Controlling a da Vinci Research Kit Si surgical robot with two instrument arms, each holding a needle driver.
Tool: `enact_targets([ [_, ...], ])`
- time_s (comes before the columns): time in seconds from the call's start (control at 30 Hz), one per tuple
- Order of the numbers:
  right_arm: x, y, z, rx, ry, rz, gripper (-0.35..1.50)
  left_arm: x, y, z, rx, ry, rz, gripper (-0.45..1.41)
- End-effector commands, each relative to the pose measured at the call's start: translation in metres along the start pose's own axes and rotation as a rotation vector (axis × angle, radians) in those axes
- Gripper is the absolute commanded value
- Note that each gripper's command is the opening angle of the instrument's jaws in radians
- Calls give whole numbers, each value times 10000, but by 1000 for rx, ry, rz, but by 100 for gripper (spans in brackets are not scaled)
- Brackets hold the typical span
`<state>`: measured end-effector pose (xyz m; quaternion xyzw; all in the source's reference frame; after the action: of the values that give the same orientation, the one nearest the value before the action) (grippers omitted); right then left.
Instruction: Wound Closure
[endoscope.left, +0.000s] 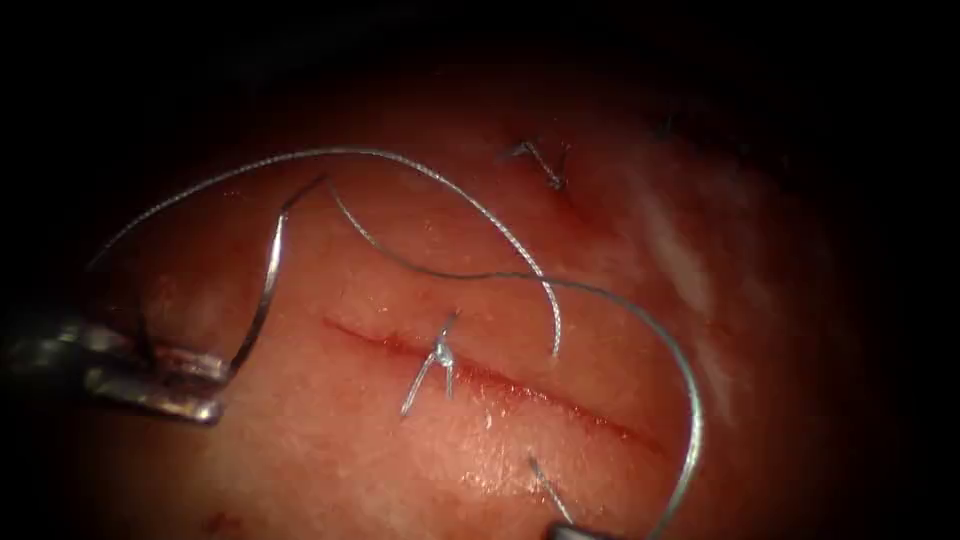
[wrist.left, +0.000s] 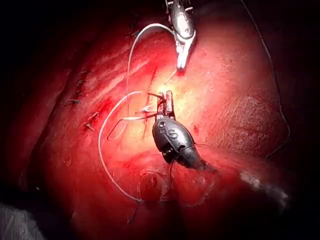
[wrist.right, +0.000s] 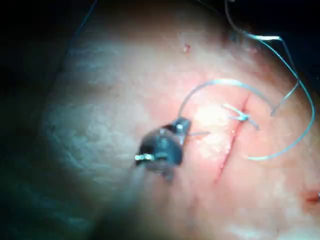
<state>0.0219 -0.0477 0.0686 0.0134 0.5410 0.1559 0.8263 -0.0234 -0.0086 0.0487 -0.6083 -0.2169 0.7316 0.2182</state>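
The tissue (endoscope.left: 330, 450) carries a slanting cut (endoscope.left: 560, 400) with a knotted stitch (endoscope.left: 443, 352) across its middle. My left tool (endoscope.left: 218, 385) comes in left of the cut and is shut on the curved needle (endoscope.left: 268, 285) near its lower end. The needle arcs upward, free of the tissue. Thread (endoscope.left: 600, 292) runs from the needle's upper end, passes behind the cut and sweeps down its right side. My right tool (endoscope.left: 575, 531) peeks in at the bottom edge, shut on a short thread end (endoscope.left: 545, 485). The left tool (wrist.left: 167, 102) and right tool (wrist.left: 181, 62) face each other; the right tool (wrist.right: 182, 125) sits beside the cut.
A second strand of thread (endoscope.left: 350, 152) arches high over the tissue and goes into it near the cut. An older stitch (endoscope.left: 548, 172) sits at the back. Red fluid lines the cut.
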Motion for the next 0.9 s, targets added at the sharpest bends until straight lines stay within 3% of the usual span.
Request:
enact_targets([
  [0.03, 4, -18, -6, 8, 2, 2, -35, -6, -3, 6, -1, 2, 1, -45],
  [0.37, 39, -87, -50, 89, 10, -30, -35, -5, -3, 2, -6, -1, -6, -45],
  [0.53, 48, -97, -57, 102, 14, -34, -35, 6, 1, -5, -44, 11, 15, -45],
  [0.63, 46, -88, -55, 68, 24, -26, 66, 15, 10, -8, -92, 27, 22, -45],
  [0.7, 43, -79, -53, 40, 20, -19, 98, 22, 19, -9, -127, 40, 39, -45],
  [0.73, 41, -72, -52, 34, 15, -15, 106, 24, 23, -9, -140, 45, 45, -45],
  [0.9, 23, -39, -49, 3, 5, 0, 108, 37, 38, -10, -185, 60, 47, -45],
])
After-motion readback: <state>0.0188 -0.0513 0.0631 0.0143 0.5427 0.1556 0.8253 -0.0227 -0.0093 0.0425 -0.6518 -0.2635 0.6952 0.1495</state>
